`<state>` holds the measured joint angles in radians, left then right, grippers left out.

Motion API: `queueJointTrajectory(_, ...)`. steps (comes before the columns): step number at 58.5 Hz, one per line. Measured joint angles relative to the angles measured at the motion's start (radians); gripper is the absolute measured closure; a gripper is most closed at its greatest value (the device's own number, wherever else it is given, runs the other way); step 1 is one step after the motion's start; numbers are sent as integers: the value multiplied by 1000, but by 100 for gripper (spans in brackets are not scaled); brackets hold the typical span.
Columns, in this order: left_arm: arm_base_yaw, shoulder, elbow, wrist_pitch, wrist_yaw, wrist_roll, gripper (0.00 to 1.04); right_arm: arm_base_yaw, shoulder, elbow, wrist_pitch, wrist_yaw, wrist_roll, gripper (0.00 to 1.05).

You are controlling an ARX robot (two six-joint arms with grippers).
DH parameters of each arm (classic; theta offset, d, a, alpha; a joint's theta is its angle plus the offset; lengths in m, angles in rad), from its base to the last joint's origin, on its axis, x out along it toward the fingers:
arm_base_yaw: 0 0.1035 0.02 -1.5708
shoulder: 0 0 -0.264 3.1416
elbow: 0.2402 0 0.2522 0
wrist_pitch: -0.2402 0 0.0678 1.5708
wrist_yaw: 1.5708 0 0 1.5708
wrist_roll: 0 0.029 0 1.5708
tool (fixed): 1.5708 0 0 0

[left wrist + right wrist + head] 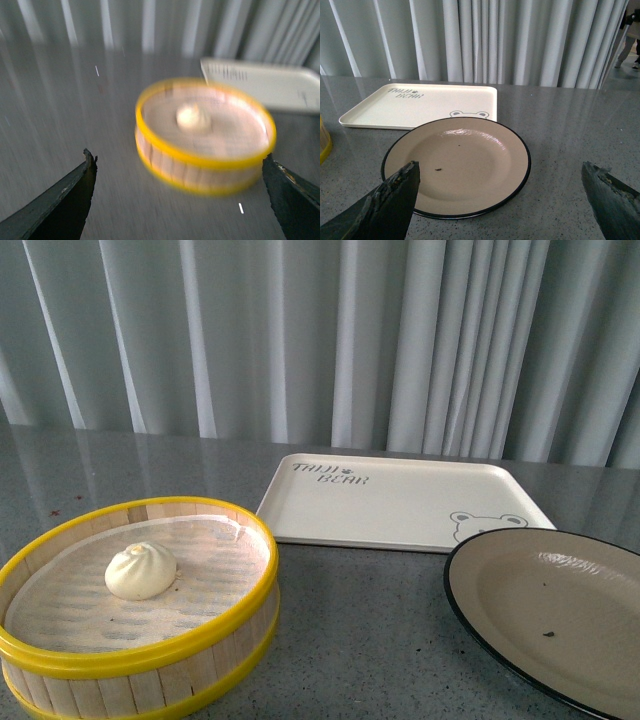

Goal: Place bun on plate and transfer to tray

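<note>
Far centre, a cream-white rectangular tray (390,505); near left, a yellow-rimmed wooden steamer basket (250,630); near right, a beige black-rimmed round plate (560,610). Inside the basket sits a small white pleated bun (140,571), probably soft and light: pinch its sides gently. The left gripper (178,155) and right gripper (500,165) gape wide, empty.

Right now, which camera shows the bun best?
The front view. The bun is sharp there, its pleated top visible, sitting inside the basket. The left wrist view also has it in the basket, but blurred to a pale blob. The right wrist view shows only a sliver of the basket's yellow rim and no bun.
</note>
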<state>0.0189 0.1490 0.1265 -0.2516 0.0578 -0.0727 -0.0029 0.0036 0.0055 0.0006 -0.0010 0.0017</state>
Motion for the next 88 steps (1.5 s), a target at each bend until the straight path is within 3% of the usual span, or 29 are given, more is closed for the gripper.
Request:
queueJointTrajectory(6,33,181,71,-27,20,-21,7,0,0,0,0,0,0,8)
queueJointTrajectory(16,59,452,206,233,23,-8,7,0,0,0,0,0,0,8)
queueJointTrajectory(23,29,680,322,388,12,23,7,0,0,0,0,0,0,8)
queueJointTrajectory(33,-48,971,497,473,-39,77,7,0,0,0,0,0,0,8)
queueJointTrajectory(49,-177,1269,731,433,-102,133,7,0,0,0,0,0,0,8)
queueJointTrajectory(63,-259,1414,777,422,-145,170,7,0,0,0,0,0,0,8)
queueJointTrajectory(88,-244,1489,770,462,-171,181,7,0,0,0,0,0,0,8)
